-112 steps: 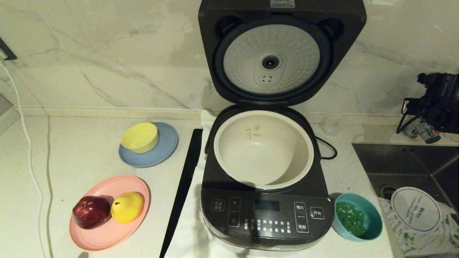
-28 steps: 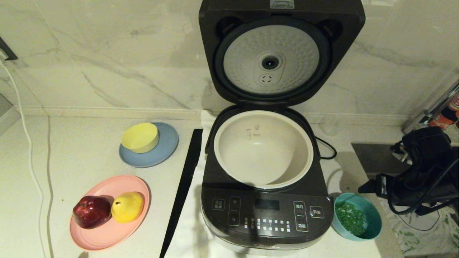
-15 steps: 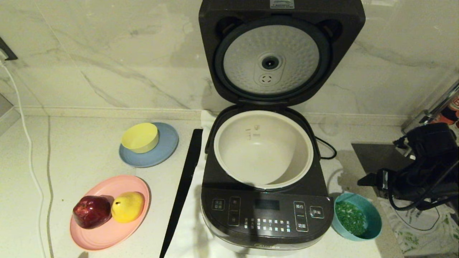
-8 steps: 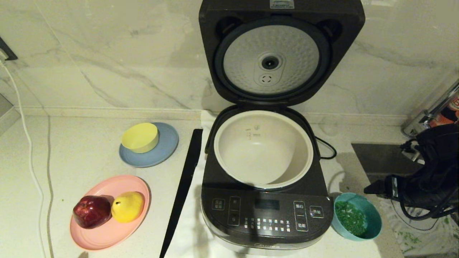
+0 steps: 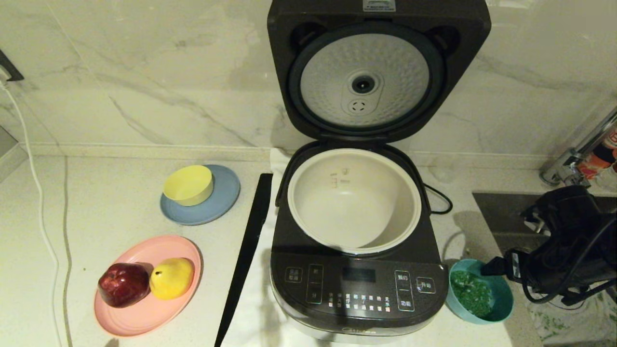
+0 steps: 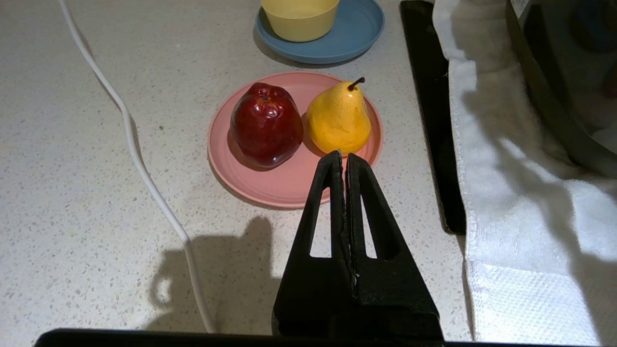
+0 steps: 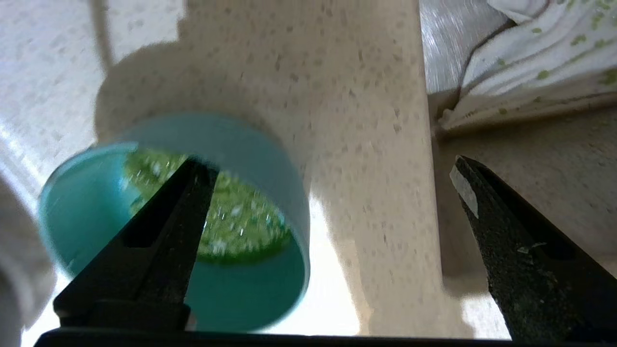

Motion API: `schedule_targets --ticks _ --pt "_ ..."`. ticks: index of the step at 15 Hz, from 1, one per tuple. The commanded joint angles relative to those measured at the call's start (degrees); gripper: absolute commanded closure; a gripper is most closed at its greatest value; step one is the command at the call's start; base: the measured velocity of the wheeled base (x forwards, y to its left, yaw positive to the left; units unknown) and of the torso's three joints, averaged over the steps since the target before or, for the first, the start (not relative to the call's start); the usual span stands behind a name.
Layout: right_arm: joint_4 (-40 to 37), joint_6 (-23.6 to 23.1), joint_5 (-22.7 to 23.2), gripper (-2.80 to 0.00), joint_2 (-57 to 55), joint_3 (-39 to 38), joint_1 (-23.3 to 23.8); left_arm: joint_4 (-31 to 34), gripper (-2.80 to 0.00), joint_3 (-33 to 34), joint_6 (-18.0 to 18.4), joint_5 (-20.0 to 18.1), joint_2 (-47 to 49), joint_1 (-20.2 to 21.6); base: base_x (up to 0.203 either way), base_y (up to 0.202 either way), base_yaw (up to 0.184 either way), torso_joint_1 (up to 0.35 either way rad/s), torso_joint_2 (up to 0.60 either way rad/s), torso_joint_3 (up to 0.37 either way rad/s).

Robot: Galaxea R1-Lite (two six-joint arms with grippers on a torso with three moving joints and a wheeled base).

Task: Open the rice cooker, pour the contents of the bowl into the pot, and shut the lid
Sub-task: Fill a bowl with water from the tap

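The dark grey rice cooker (image 5: pixel 356 289) stands in the middle with its lid (image 5: pixel 378 72) raised upright, silver disc facing me. The white pot (image 5: pixel 354 212) inside is empty. The teal bowl (image 5: pixel 501 299) sits on the counter at the cooker's front right, with chopped green contents (image 5: pixel 470 291) in it. My right gripper (image 5: pixel 496 270) is open at the bowl's far right rim. In the right wrist view the gripper (image 7: pixel 328 163) has one finger over the contents (image 7: pixel 241 221) and the other well outside the bowl (image 7: pixel 250 159). My left gripper (image 6: pixel 343 154) is shut and empty, near the pink plate.
A pink plate (image 5: pixel 140 313) holds a red apple (image 5: pixel 123 284) and a yellow pear (image 5: pixel 171 278). A yellow bowl (image 5: pixel 188 184) sits on a grey-blue plate (image 5: pixel 224 197). A black strip (image 5: pixel 248 250) and a white towel (image 6: pixel 511 202) lie left of the cooker. A sink (image 5: pixel 501 212) is at the right.
My right arm has come down from the back right to the teal bowl. In the last half second its finger moved left over the bowl's rim. Nothing else has moved.
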State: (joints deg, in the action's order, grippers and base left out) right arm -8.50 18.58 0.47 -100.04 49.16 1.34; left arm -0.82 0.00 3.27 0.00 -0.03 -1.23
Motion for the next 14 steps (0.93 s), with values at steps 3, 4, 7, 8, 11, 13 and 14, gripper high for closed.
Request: schedule_targets --ticks 3,4,7,8,11,13,14 --pt "1.4 0.3 0.0 -2.8 -2.2 -0.7 0.1 -0.1 0.0 0.5 0.1 0.0 -0.1 0.1 0.0 0.0 0.0 0.0 0.0 0.0" --pt "1.5 0.3 0.0 -2.8 -2.5 -0.9 0.1 -0.1 0.0 0.5 0.1 0.0 -0.1 0.0 0.0 0.0 0.0 0.0 0.0 0.0" --pt "1.5 0.3 0.1 -2.8 -3.3 -1.0 0.1 -0.1 0.0 0.5 0.1 0.0 -0.1 0.0 0.0 0.0 0.0 0.0 0.0 0.0" --pt "1.4 0.4 0.1 -2.8 -3.4 -1.1 0.1 -0.1 0.0 0.5 0.0 0.0 -0.1 0.0 0.0 0.0 0.0 0.0 0.0 0.0" --pt "1.5 0.5 0.1 0.0 -3.4 -1.3 -0.1 -0.1 0.0 0.5 0.1 0.0 -0.1 0.0 0.0 0.0 0.0 0.0 0.0 0.0" --pt "1.5 0.5 0.1 0.0 -3.3 -1.3 -0.3 -0.1 0.0 0.5 0.1 0.0 -0.1 0.0 0.0 0.0 0.0 0.0 0.0 0.0" --pt "1.4 0.6 0.1 0.0 -3.4 -1.3 -0.4 0.0 0.0 0.5 0.0 0.0 -0.1 0.0 0.0 0.0 0.0 0.0 0.0 0.0"
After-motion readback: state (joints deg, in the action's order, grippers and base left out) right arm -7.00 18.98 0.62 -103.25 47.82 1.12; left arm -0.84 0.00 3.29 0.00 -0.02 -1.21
